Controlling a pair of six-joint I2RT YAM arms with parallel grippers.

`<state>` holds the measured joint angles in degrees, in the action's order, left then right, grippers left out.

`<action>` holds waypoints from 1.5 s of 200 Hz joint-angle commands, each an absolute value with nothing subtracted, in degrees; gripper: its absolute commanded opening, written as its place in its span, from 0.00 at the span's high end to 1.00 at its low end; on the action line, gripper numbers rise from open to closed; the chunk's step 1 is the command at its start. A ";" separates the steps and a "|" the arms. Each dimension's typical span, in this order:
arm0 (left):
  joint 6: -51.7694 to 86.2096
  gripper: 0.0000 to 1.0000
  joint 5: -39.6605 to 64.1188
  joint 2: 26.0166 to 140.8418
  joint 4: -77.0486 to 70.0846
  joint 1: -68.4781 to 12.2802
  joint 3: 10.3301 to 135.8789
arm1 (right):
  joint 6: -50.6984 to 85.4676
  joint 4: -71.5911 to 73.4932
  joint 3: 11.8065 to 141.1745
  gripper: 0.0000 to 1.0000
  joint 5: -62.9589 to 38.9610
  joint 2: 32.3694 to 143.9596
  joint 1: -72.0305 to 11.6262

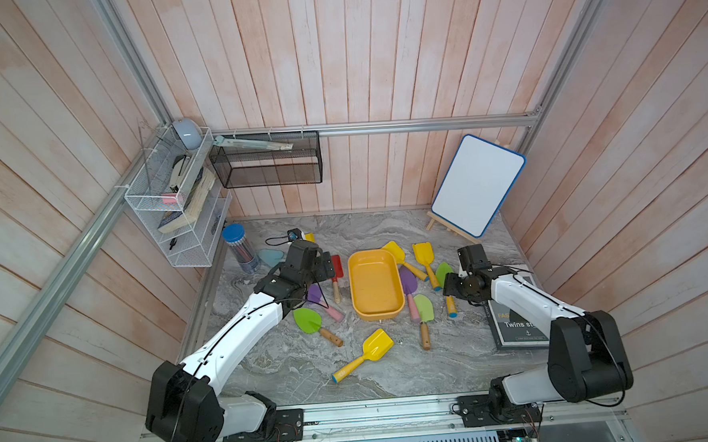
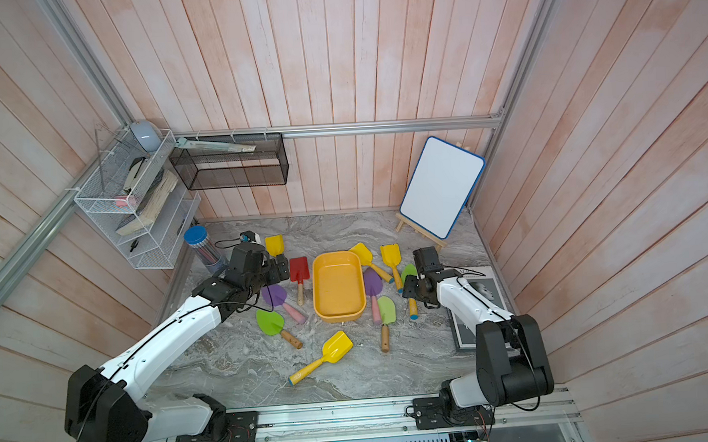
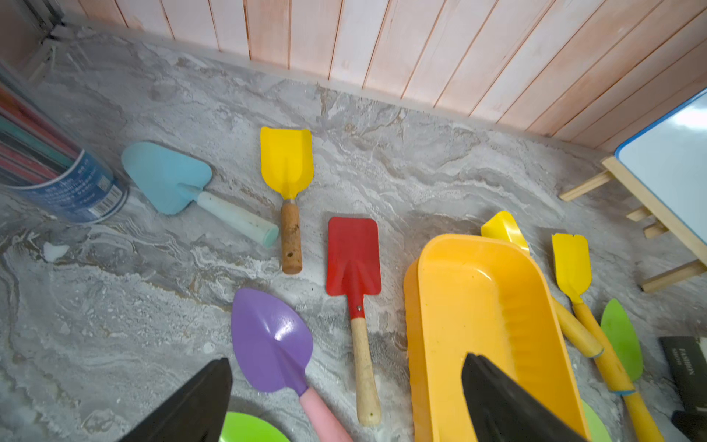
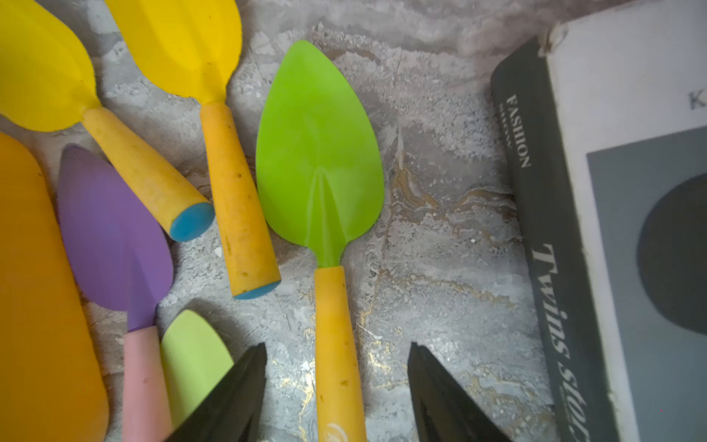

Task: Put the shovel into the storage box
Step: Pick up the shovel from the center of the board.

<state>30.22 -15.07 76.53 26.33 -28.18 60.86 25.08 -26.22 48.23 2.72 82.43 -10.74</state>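
The storage box [image 1: 375, 285] sits in the middle of the surface [image 1: 293, 370], between the two arms, with shovels lying around it on both sides. The right hand [image 4: 338, 344] is low over a green shovel [image 4: 319, 153] with a yellow handle. This shovel lies flat on the surface to the right of the box, between a yellow shovel [image 4: 233, 214] and a book [image 4: 535, 160]. The fingers straddle the handle, released, with a gap showing on each side. The left hand [image 3: 346, 358] is spread wide above a red shovel [image 3: 354, 256] beside the box's left rim, grasping nothing.
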 commanded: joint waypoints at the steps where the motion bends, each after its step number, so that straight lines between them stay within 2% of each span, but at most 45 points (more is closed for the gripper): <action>1: 33.45 0.00 -15.13 77.80 33.40 -29.26 62.64 | 25.85 -28.02 46.58 0.37 2.93 83.05 -11.00; 95: 37.13 0.00 -14.86 78.93 39.31 -30.67 61.85 | 25.93 -26.97 41.80 0.49 0.70 84.02 -12.21; 134: 37.42 0.00 -13.47 78.57 38.78 -30.70 61.68 | 26.10 -26.97 41.55 0.65 0.69 84.11 -12.83; 184: 37.63 0.00 -11.38 78.24 39.28 -32.16 63.38 | 26.06 -29.10 42.27 1.00 2.09 81.83 -13.34; 234: 36.90 0.00 -7.62 76.46 37.83 -35.91 66.33 | 26.21 -34.37 44.98 1.00 3.35 73.10 -13.51; 257: 36.39 0.18 -3.13 74.79 34.61 -36.51 66.58 | 23.17 -36.99 47.88 1.00 1.57 67.48 -14.87; 280: 36.17 0.53 1.79 73.87 30.04 -36.47 65.83 | 18.53 -36.03 49.89 1.00 -6.09 62.28 -18.49; 288: 36.12 0.57 3.63 73.92 28.19 -36.47 65.49 | 17.48 -35.18 50.33 1.00 -8.96 61.04 -19.95; 300: 36.12 0.57 6.70 74.42 25.51 -36.44 65.29 | 16.80 -33.68 50.95 1.00 -12.08 60.01 -22.39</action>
<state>36.51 -0.95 74.65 32.71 -36.34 65.12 21.12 -34.63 48.86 -3.29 62.26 -18.59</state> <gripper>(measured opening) 0.442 0.293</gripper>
